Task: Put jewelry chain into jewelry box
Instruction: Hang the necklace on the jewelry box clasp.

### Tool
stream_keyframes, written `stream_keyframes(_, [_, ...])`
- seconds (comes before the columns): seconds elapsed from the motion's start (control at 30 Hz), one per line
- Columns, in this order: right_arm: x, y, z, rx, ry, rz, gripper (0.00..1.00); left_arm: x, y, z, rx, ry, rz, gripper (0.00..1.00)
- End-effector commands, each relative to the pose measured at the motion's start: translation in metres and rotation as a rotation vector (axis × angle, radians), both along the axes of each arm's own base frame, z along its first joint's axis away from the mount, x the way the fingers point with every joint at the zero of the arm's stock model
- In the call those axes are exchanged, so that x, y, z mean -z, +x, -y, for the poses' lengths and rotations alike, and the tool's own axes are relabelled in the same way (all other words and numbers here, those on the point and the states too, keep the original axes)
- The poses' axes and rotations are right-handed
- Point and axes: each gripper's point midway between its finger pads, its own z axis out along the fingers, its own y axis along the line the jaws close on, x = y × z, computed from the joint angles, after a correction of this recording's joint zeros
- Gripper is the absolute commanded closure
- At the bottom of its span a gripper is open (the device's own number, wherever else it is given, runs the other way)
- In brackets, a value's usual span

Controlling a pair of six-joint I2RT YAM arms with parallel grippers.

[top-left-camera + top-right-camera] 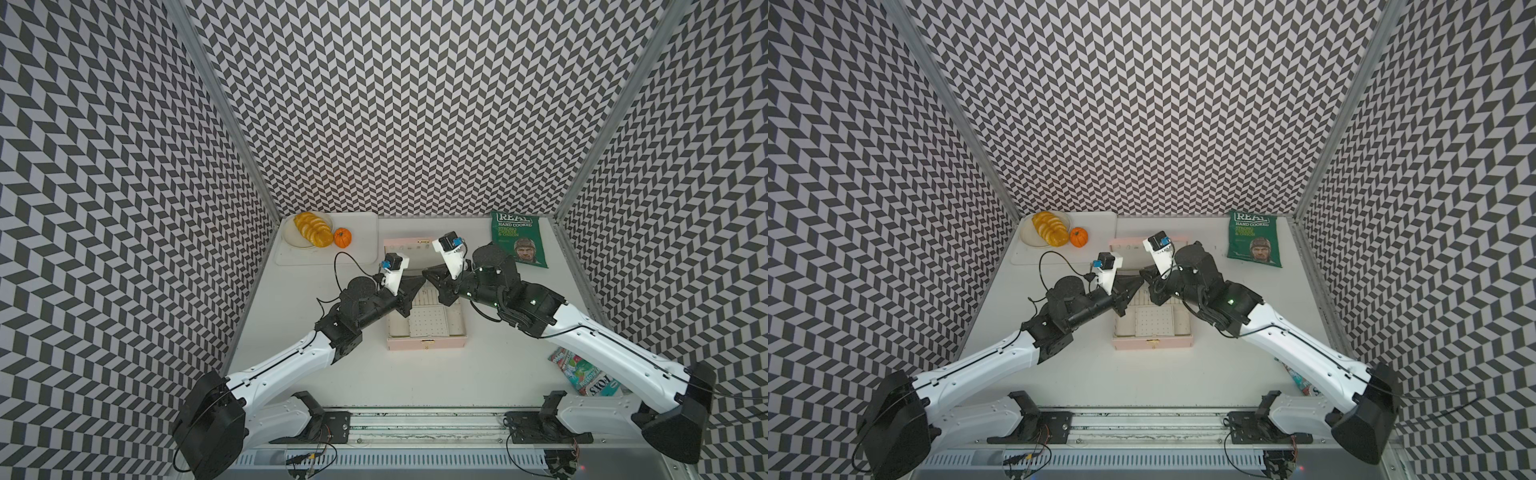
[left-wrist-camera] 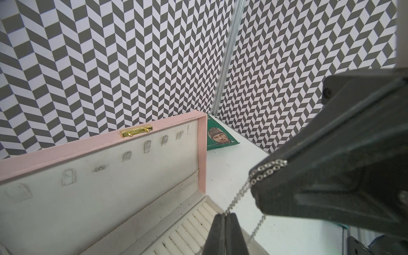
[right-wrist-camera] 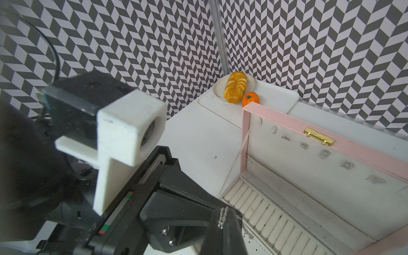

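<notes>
Risk: chain (image 2: 238, 197) could snap.
Clamped by left gripper (image 2: 224, 217) and right gripper (image 3: 223, 212) above box (image 1: 426, 343), 12 o'clock end; divergence would overstretch it.

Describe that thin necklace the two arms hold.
The jewelry chain is a fine silver strand of small oval links. It hangs in the air, pinched by the shut left gripper and the shut right gripper, a short span between them and a loose tail dangling, over the open jewelry box.

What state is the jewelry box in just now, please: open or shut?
Open. The jewelry box has its lid raised behind the base, and the cream ring rolls inside lie exposed.
</notes>
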Motion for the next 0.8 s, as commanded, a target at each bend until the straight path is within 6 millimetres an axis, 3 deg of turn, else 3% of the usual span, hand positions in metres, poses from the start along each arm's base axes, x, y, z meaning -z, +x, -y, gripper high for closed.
stream_keyframes(0.0, [-0.023, -0.002, 0.001, -0.005, 0.063, 0.040, 1.00, -0.012, 0.003, 0.002, -0.012, -0.018, 0.040, 0.94])
stream_keyframes(0.13, [-0.022, -0.002, 0.000, -0.010, 0.061, 0.037, 1.00, -0.014, 0.004, 0.002, -0.016, -0.021, 0.049, 1.00])
stream_keyframes(0.43, [-0.016, 0.002, 0.000, 0.005, 0.048, 0.045, 1.00, -0.014, 0.008, -0.006, -0.065, 0.008, 0.054, 1.00])
stream_keyframes(0.77, [-0.004, 0.019, -0.006, 0.016, 0.058, 0.085, 1.00, -0.001, 0.021, -0.022, -0.162, 0.097, 0.030, 1.00])
